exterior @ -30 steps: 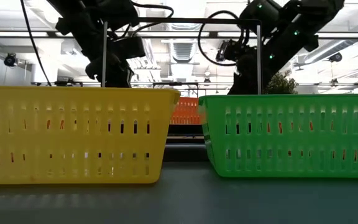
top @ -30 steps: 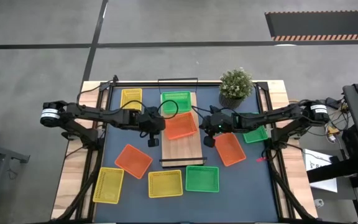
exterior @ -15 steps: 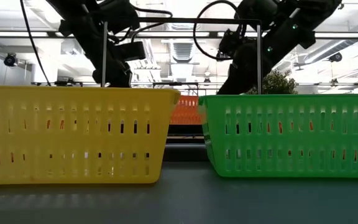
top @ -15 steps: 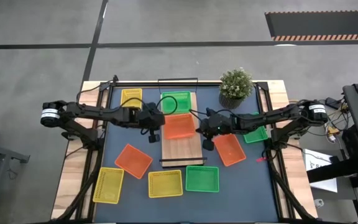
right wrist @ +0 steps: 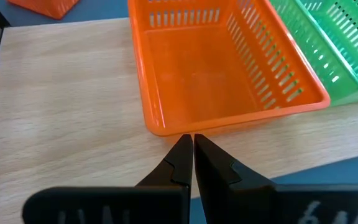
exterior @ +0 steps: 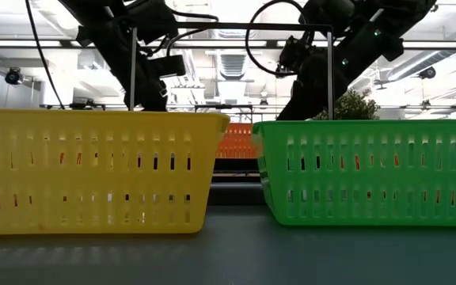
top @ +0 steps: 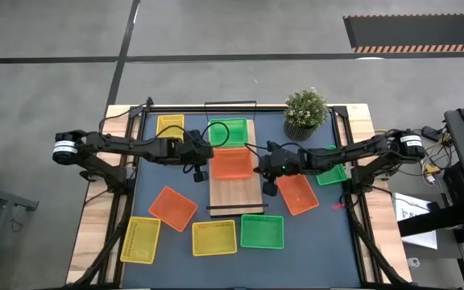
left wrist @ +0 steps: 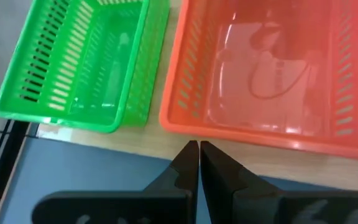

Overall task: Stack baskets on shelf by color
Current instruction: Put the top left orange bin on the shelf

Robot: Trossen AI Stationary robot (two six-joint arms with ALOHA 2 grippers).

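Only two baskets sit on the shelf so far: a green basket and an orange basket. Both grippers, left gripper and right gripper, flank it, fingers clenched empty. Seven baskets wait on the counter.

Both arms reach inward, left tool and right tool seemingly closed.

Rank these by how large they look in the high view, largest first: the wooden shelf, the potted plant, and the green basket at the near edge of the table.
1. The wooden shelf, clearly the largest.
2. The green basket at the near edge.
3. The potted plant.
The basket and plant look close in size, so their order is less certain.
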